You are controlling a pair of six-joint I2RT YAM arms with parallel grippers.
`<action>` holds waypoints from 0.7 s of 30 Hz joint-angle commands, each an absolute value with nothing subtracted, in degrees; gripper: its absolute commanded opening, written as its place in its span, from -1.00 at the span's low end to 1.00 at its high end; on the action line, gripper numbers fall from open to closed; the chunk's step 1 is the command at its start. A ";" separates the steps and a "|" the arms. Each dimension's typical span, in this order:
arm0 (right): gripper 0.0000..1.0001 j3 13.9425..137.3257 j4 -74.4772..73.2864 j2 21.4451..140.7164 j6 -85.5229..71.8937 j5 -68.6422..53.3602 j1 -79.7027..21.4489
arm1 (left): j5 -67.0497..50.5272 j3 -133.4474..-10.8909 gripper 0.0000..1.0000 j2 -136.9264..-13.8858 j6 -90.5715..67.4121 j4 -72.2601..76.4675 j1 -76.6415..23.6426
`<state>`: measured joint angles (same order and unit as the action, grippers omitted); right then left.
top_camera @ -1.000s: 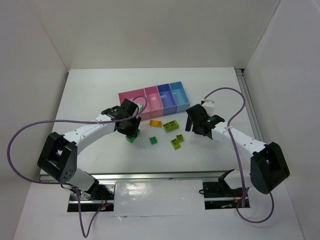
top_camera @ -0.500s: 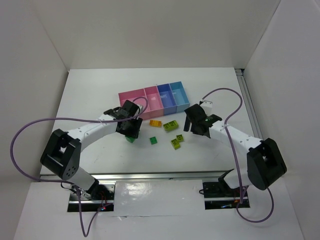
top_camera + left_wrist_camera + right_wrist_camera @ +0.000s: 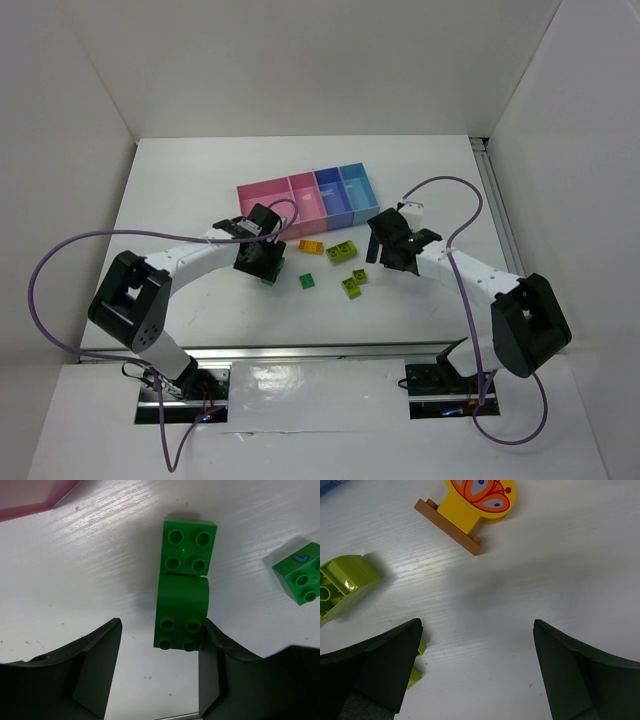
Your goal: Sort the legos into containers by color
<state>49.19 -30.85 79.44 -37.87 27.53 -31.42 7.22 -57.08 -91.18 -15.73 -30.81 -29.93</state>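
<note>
My left gripper (image 3: pixel 264 266) (image 3: pixel 159 667) is open and low over a dark green lego (image 3: pixel 270 279). In the left wrist view this is two joined dark green pieces (image 3: pixel 184 587), and its near end lies between my fingers, against the right finger (image 3: pixel 216 666). A second dark green brick (image 3: pixel 307 281) (image 3: pixel 300 575) lies to the right. My right gripper (image 3: pixel 380 256) (image 3: pixel 477 662) is open and empty over bare table. A yellow butterfly piece on a brown-orange plate (image 3: pixel 470 510) lies ahead of it. One lime brick (image 3: pixel 342 587) is at its left and another (image 3: pixel 418 672) by its left finger.
The row of four bins stands behind the bricks: wide pink (image 3: pixel 264 200), pink (image 3: pixel 305 195), violet-blue (image 3: pixel 330 190) and light blue (image 3: pixel 358 186). Orange-yellow (image 3: pixel 311 246) and lime (image 3: pixel 342 251) (image 3: pixel 352 288) bricks lie between the arms. A pink bin corner (image 3: pixel 30 495) shows in the left wrist view.
My left gripper has moved down onto the dark green lego. My right gripper has shifted slightly left. The dark green lego has shifted slightly right; the other bricks have not moved.
</note>
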 commanded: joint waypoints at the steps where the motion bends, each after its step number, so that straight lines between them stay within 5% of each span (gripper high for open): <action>1: 0.98 51.06 -29.09 79.01 -37.97 28.04 -32.08 | 6.50 -57.56 0.30 -90.70 -17.05 -30.76 -29.88; 13: 0.98 50.54 -28.56 78.49 -37.44 27.52 -32.08 | 1.94 -58.71 0.04 -91.41 -18.19 -28.66 -29.88; 16: 0.98 49.92 -27.87 77.87 -36.66 26.38 -32.08 | 1.93 -59.49 -0.46 -91.41 -18.72 -29.61 -29.88; 21: 0.98 47.64 -19.90 72.44 -25.62 14.98 -32.08 | -2.60 -65.63 -0.99 -89.04 -17.94 -34.53 -29.88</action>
<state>48.64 -27.99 77.25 -33.52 22.50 -31.42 2.09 -60.42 -91.18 -18.22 -32.36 -29.93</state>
